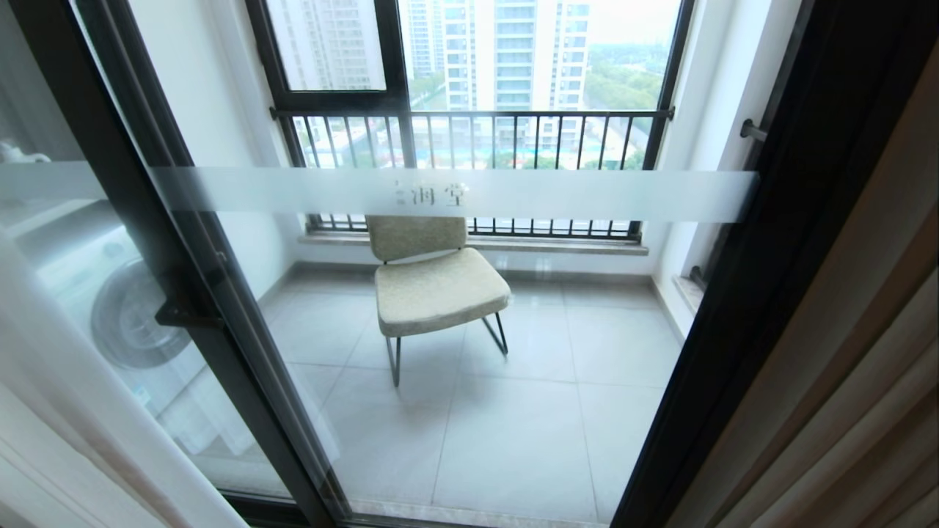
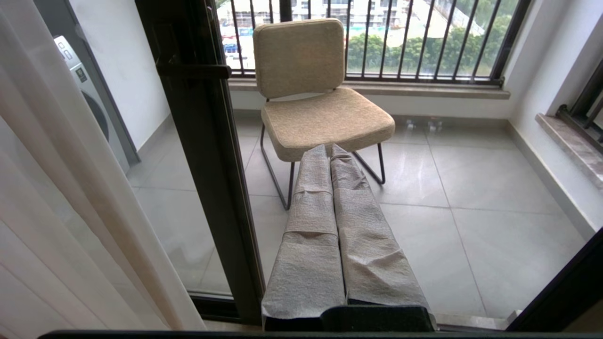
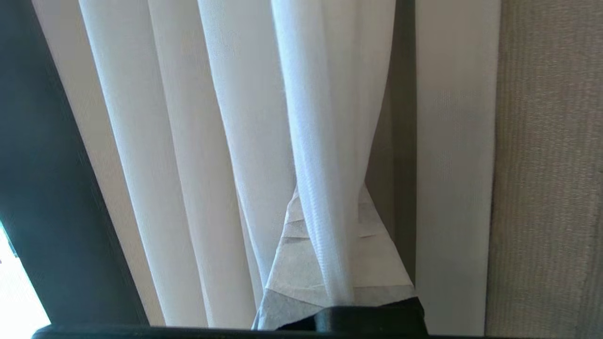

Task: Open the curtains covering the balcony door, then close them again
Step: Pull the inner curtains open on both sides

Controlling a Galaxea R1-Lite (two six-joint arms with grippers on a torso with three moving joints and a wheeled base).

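The balcony door [image 1: 469,194] is clear glass in a black frame with a frosted band and a black handle [image 1: 183,315]. The curtains stand drawn to both sides: white sheer [image 1: 66,381] at the left, beige-grey drape [image 1: 843,381] at the right. Neither arm shows in the head view. My right gripper [image 3: 328,190] is shut on a fold of the white sheer curtain [image 3: 235,117], which runs between its cloth-wrapped fingers; the beige drape [image 3: 546,165] hangs beside it. My left gripper [image 2: 329,148] is shut and holds nothing, pointing at the glass beside the door frame [image 2: 202,141], with sheer curtain [image 2: 61,188] to its side.
Behind the glass a beige chair [image 1: 433,282] stands on the tiled balcony floor. A washing machine [image 1: 110,293] sits at the left behind the glass. Black-barred railing windows [image 1: 477,139] close the far side.
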